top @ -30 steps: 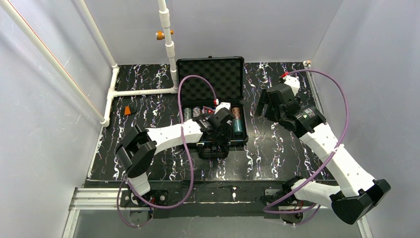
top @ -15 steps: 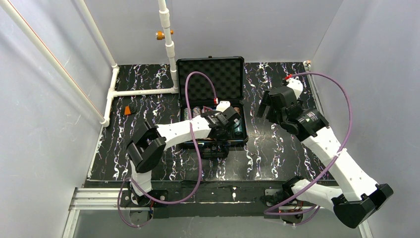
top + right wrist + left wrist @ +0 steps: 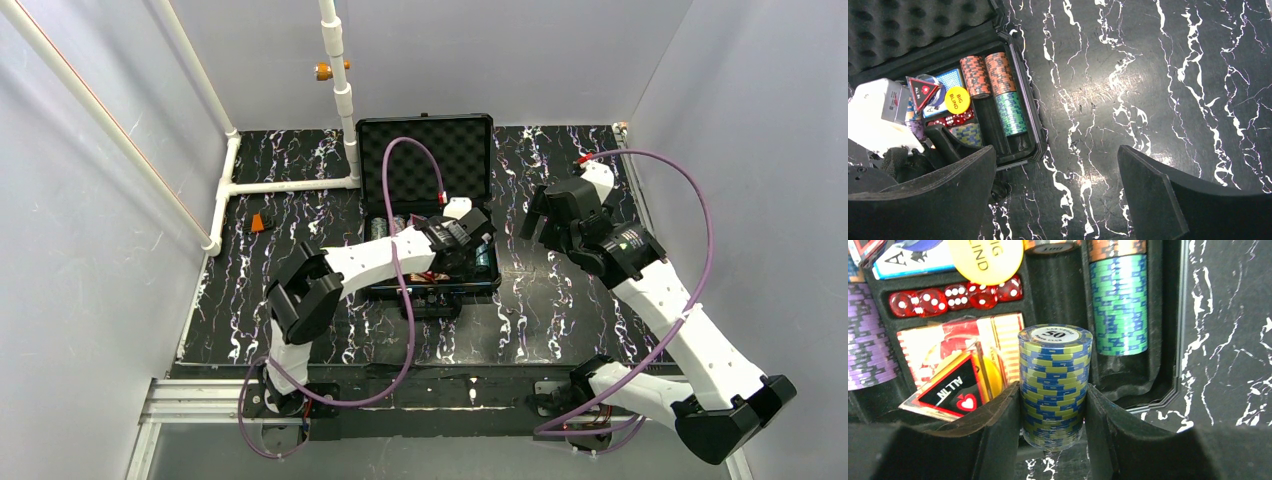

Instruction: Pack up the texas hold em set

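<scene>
The texas hold em set's black case [image 3: 363,170] lies open at the back centre, its egg-crate foam lid [image 3: 913,25] raised. My left gripper [image 3: 1054,402] is shut on a blue-and-olive chip stack [image 3: 1054,370] marked 50, held upright over the tray's near right part. Behind it lie a green chip row [image 3: 1118,305], red dice [image 3: 955,295], a yellow disc [image 3: 985,260], a card deck [image 3: 938,342] and purple chips [image 3: 865,335]. An empty slot [image 3: 1058,290] runs left of the green row. My right gripper [image 3: 1055,185] hangs open above the table, right of the case.
A white pipe frame [image 3: 290,183] stands at the back left, with a small orange block [image 3: 262,222] on the table beside it. Grey walls close in on both sides. The dark marbled table [image 3: 1158,85] stretches right of the case.
My left gripper has carried the chip stack to the right and farther back over the case tray. The right arm has shifted only slightly.
</scene>
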You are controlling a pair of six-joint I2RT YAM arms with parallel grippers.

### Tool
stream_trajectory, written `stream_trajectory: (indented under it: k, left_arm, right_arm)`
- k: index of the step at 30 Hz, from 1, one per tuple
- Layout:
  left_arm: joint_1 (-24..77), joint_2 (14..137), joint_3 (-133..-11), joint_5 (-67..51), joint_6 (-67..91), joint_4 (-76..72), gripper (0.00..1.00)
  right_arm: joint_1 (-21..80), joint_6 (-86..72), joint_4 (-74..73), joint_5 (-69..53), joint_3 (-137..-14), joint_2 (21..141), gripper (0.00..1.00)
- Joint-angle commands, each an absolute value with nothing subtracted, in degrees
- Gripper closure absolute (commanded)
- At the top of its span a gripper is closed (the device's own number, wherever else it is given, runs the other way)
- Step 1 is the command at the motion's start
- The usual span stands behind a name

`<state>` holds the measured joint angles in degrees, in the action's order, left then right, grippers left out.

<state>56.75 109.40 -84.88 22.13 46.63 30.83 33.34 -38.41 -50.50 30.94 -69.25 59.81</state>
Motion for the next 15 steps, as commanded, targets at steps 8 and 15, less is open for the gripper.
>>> stream_trajectory:
  k: [8,15]
  left_arm:
    - [57.0,113.6,-94.4,27.9,49.5,34.9,1.0]
    - [57.0,116.4,-96.2,29.0,51.4,36.8,1.0]
  right_arm:
    - [33.1,-38.3,-49.3,32.5,-68.8,58.2,0.02]
    - [33.0,-38.0,-49.4,32.5,-68.3,57.8,0.02]
